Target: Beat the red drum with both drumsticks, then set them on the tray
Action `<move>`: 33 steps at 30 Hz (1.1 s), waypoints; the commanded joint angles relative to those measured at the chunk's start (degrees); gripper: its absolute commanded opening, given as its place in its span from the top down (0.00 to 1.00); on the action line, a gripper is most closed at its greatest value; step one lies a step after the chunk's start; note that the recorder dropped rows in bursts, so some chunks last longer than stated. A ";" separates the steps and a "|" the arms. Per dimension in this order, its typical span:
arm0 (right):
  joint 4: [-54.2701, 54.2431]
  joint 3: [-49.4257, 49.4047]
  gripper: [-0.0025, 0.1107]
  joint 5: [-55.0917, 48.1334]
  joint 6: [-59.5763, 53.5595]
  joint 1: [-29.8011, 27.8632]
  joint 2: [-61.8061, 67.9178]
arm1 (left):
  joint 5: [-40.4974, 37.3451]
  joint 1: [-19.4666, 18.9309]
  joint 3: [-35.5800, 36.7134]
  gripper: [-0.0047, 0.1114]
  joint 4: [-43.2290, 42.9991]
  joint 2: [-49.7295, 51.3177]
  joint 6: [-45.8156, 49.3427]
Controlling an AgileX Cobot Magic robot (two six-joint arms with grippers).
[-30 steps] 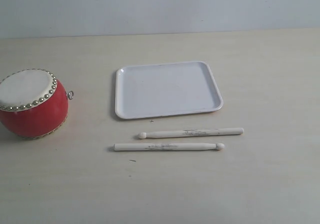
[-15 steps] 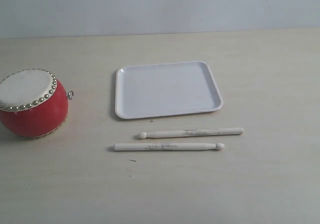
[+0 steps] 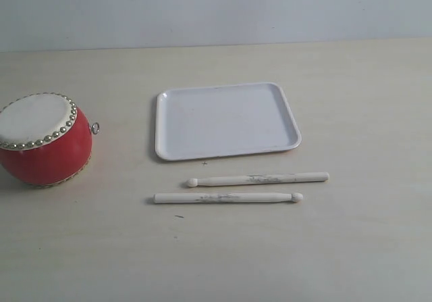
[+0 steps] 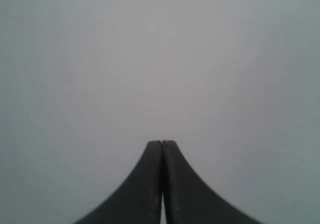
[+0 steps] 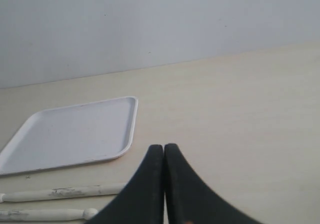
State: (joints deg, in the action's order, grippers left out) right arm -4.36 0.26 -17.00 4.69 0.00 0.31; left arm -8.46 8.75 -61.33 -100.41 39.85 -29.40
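Nothing has shifted: the glossy red barrel drum (image 3: 44,140) sits well left of the flat white plastic tray (image 3: 226,119), with two pale wooden drumsticks (image 3: 260,178) lying parallel beside its near edge. Left gripper (image 4: 162,144) and right gripper (image 5: 164,147) are pinched closed and empty, the left apparently facing a blank wall (image 4: 160,58).

Tabletop (image 3: 351,248): pale beige, faint horizontal grain; fills the lower four fifths of the exterior frame; a few tiny dark specks near centre.
Wall (image 3: 216,8): plain light grey-blue band across the top of the frame.
Wall–table edge: straight, rising slightly toward the right.
Light: soft, even; shadows faint and short.
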 commanded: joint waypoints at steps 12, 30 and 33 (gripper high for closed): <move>0.17 -0.26 0.98 0.43 -0.12 -0.34 -0.31 | -61.51 14.39 -22.44 0.96 104.59 30.75 53.30; 0.17 -0.26 0.98 0.43 -0.12 -0.34 -0.31 | -48.80 26.28 -20.14 0.96 116.56 59.75 65.03; 0.17 -0.26 0.98 0.43 -0.12 -0.34 -0.31 | -53.97 27.71 -20.14 0.96 117.57 62.49 75.74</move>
State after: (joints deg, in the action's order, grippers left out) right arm -4.36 0.26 -17.00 4.69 0.00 0.31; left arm -58.65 35.11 -81.65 15.23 100.41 37.46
